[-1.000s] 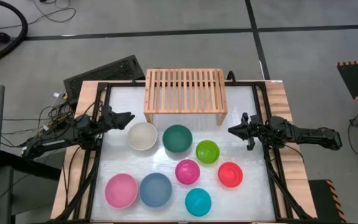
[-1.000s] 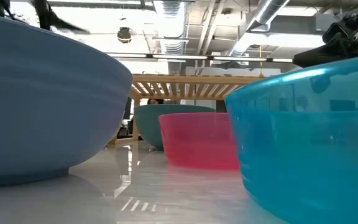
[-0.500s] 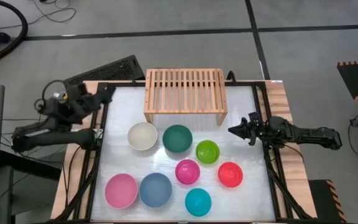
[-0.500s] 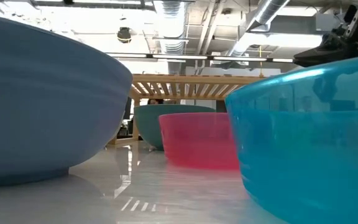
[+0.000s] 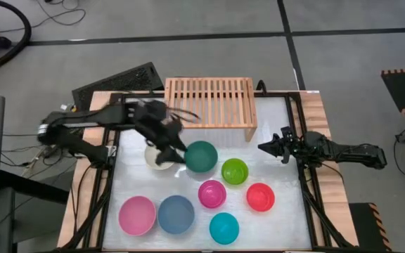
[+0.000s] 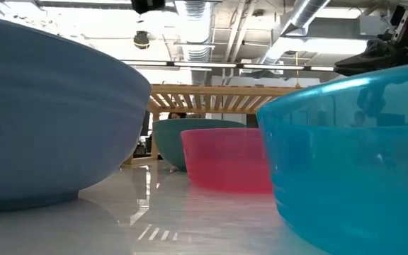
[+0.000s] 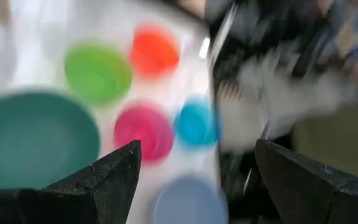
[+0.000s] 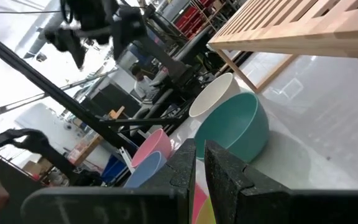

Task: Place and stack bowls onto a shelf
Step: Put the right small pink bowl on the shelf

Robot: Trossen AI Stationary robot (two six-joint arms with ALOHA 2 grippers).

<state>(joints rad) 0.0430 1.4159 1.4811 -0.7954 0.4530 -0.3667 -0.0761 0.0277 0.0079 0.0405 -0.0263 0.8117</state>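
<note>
Left gripper (image 5: pixel 169 143) now over cream bowl (image 5: pixel 156 159)

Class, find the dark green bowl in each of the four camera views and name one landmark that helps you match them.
High view: dark green bowl mid-table, just in front of the shelf.
Low view: behind the magenta bowl, under the shelf's slats.
Left wrist view: large blurred green shape at the picture's left edge.
Right wrist view: tilted-looking bowl beside the cream bowl.
Shared landmark: the shelf, in all but the left wrist view.
</note>
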